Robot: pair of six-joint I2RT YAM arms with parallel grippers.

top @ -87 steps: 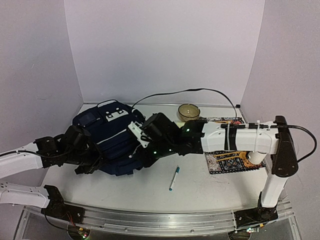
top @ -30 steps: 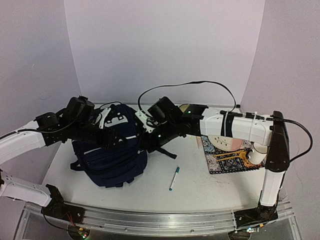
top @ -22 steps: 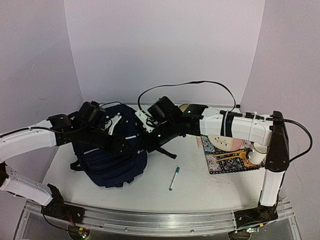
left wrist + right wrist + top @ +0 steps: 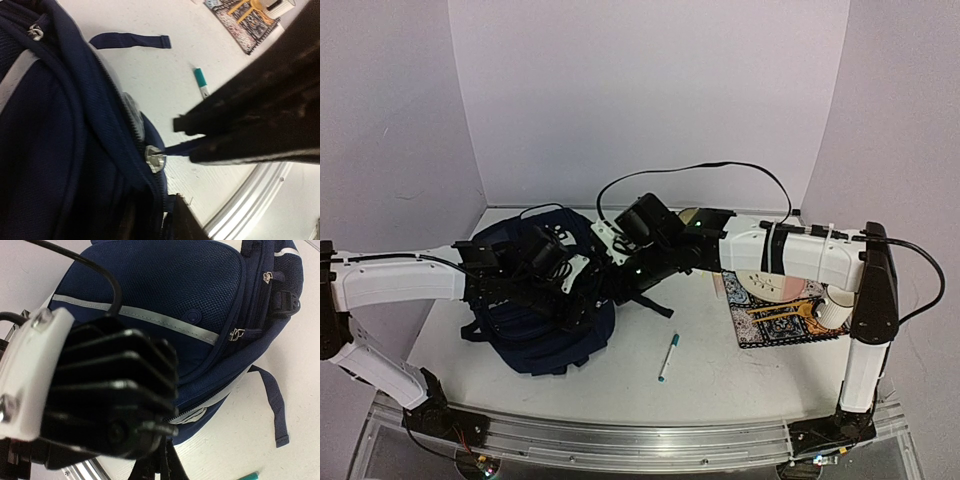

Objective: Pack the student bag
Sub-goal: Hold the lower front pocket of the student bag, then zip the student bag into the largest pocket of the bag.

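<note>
The student bag [image 4: 525, 335], dark navy with grey stripes, lies at the left of the table. My left arm reaches across it. My left gripper [image 4: 582, 300] is at the bag's right edge; in the left wrist view its fingers [image 4: 185, 226] pinch the bag's [image 4: 55, 130] fabric just below the silver zipper slider [image 4: 155, 159]. My right gripper [image 4: 617, 288] meets the same edge from the right and is shut on the slider's blue zipper pull [image 4: 186, 147]. In the right wrist view its closed gripper [image 4: 167, 467] sits under the bag's [image 4: 165, 285] zipper line.
A teal-capped pen [image 4: 667, 357] lies to the right of the bag on the white table [image 4: 740, 380]. A patterned mat [image 4: 775, 322] at the right carries a plate [image 4: 770, 285] and a white cup [image 4: 832, 308]. A loose bag strap [image 4: 130, 40] trails on the table.
My left arm has swung from the bag's back top, forward and right, down to the zipper edge, and its jaws have narrowed. The right arm has stayed still.
</note>
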